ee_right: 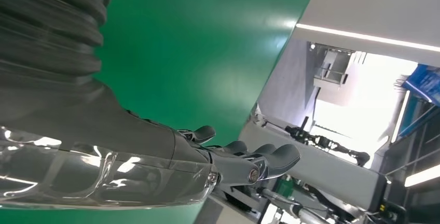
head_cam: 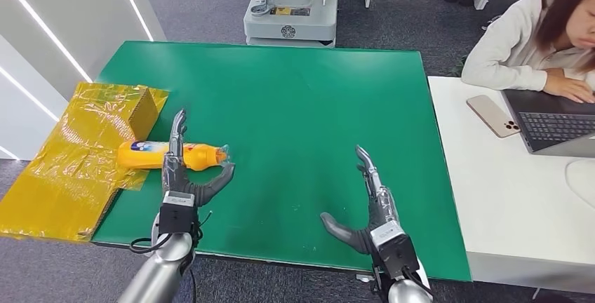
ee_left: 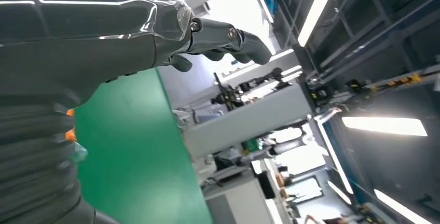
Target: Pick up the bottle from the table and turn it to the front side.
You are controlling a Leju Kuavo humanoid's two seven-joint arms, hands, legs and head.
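An orange bottle [head_cam: 144, 155] with a blue-and-white label lies on its side on the green table [head_cam: 295, 99], its clear cap [head_cam: 222, 153] pointing right. My left hand [head_cam: 179, 173] is high above the table. Its fingers [head_cam: 177, 135] stretch straight, and the thumb is spread. Nothing is gripped. In the left wrist view the fingers [ee_left: 233, 40] are extended, and a sliver of the orange bottle [ee_left: 70, 130] shows beside the cover. My right hand [head_cam: 370, 208] hovers open over the table's near right, its fingers [ee_right: 259, 162] apart.
A box wrapped in yellow plastic [head_cam: 84, 149] lies at the table's left edge, touching the bottle's base. A white table [head_cam: 505, 198] on the right holds a phone [head_cam: 492, 115] and a laptop [head_cam: 554, 124], with a person [head_cam: 540, 36] at it. A robot base [head_cam: 291, 8] stands behind the table.
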